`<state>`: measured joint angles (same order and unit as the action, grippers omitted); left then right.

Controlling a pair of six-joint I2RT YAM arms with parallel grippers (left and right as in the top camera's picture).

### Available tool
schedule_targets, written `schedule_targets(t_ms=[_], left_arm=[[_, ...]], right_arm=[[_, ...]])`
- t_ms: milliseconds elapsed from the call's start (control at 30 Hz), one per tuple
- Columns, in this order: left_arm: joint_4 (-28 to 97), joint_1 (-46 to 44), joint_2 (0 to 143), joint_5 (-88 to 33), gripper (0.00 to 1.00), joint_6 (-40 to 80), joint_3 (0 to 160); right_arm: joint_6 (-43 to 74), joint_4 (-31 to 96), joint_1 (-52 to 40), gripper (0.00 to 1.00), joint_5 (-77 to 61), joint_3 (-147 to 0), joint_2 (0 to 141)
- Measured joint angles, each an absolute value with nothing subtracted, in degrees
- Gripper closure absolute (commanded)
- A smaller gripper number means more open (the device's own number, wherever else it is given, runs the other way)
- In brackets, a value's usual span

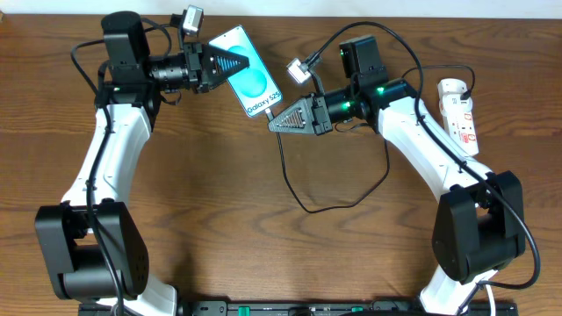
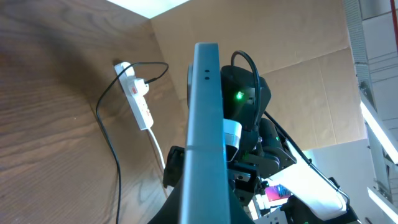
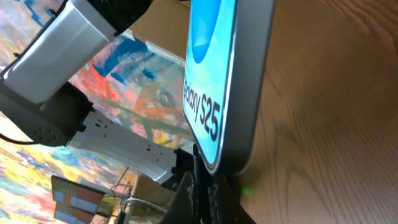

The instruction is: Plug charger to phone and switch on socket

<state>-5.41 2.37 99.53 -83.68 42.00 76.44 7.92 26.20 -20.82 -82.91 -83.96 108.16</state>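
Observation:
The phone [image 1: 252, 83] with its turquoise screen is held off the table at the back, and my left gripper [image 1: 237, 63] is shut on its upper end. In the left wrist view the phone [image 2: 205, 112] shows edge-on between my fingers [image 2: 171, 211]. My right gripper [image 1: 274, 121] is shut on the charger plug tip [image 3: 201, 182], which sits against the phone's [image 3: 221, 74] lower end. The black charger cable [image 1: 303, 200] loops down over the table and back up to the right. The white socket [image 1: 461, 110] lies at the far right, with a plug in it.
The socket strip [image 2: 140, 99] and its black cable [image 2: 113, 149] lie on the brown wooden table [image 1: 219, 202]. Both arm bases stand at the front corners. A cardboard wall [image 2: 298, 62] rises beside the table.

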Motion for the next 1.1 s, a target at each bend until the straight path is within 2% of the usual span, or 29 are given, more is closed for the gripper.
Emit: schedule_targets(t_ms=[400, 1100], left_arm=[[-5.72, 2.90, 99.53, -83.64, 0.93, 41.15, 76.44], [-5.82, 2.90, 99.53, -84.36, 0.92, 37.43, 76.44]], right_arm=[[12.95, 22.65, -20.84, 0.98, -82.91, -83.74, 108.18], [14.09, 22.57, -20.84, 0.98, -82.78, -83.50, 108.27]])
